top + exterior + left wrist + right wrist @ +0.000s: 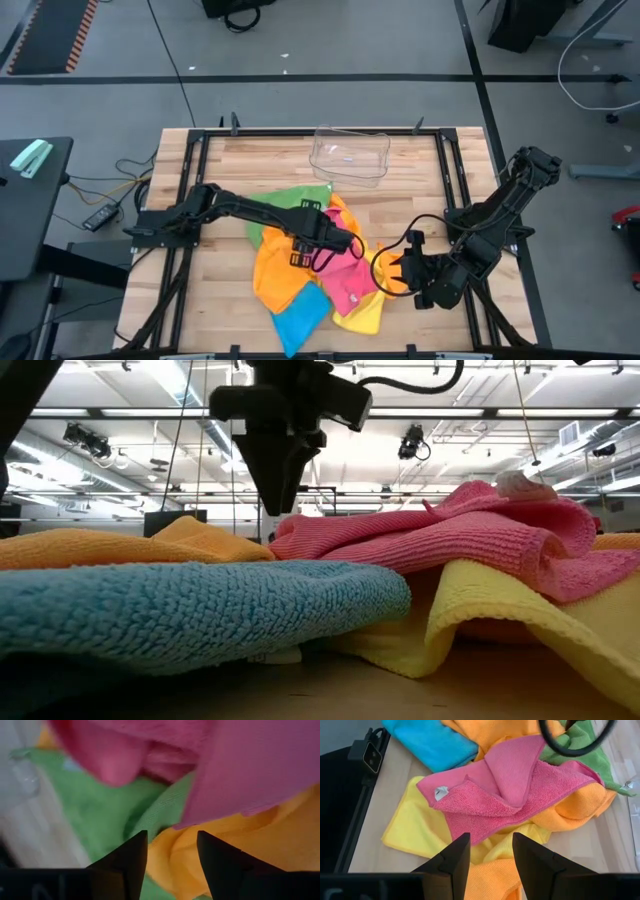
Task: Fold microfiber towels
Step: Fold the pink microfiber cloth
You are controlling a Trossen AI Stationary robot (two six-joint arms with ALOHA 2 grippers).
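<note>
Pink towel (pixel 520 790) lies crumpled on top of the heap at mid-table, over the orange towel (pixel 275 270), yellow towel (pixel 415 832), green towel (pixel 290 200) and blue towel (pixel 300 318). We see the left gripper (pixel 352 243) hanging just above the pink cloth, fingers parted with nothing between them. We see the right gripper (pixel 390 272) beside the heap's yellow edge, fingers apart and empty too. Beyond both grippers sits a clear tray (pixel 350 155), apart from the heap.
</note>
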